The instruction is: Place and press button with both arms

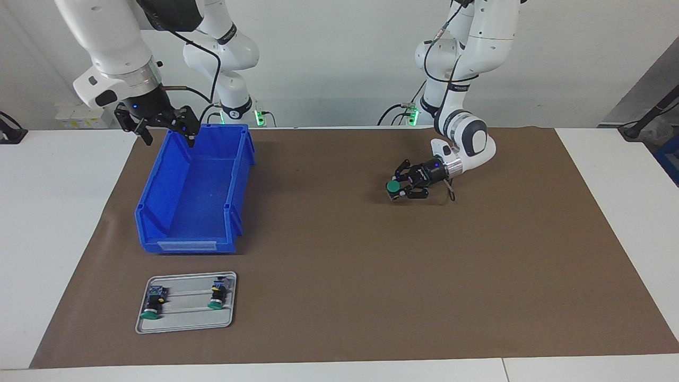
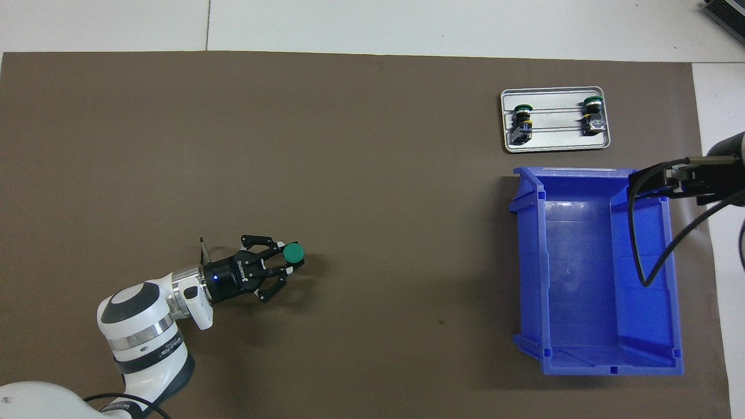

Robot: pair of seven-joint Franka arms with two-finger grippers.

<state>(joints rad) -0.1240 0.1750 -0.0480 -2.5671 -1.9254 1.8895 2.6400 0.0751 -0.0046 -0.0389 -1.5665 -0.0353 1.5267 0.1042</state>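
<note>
Left gripper [image 1: 395, 190] low over the mat [image 1: 339, 297], jaws clamped on the button [image 1: 393, 187], green cap sticking out past the jaw tips. Right gripper [image 1: 168, 133] over the bin [image 1: 159, 201] rim, jaws spread wide with nothing between them, arm waiting.

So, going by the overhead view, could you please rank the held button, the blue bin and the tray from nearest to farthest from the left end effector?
1. Button: gripped in the left end effector, over the mat.
2. Bin: toward the right arm's end of the table.
3. Tray: same end, farther from the robots than the bin.
</note>
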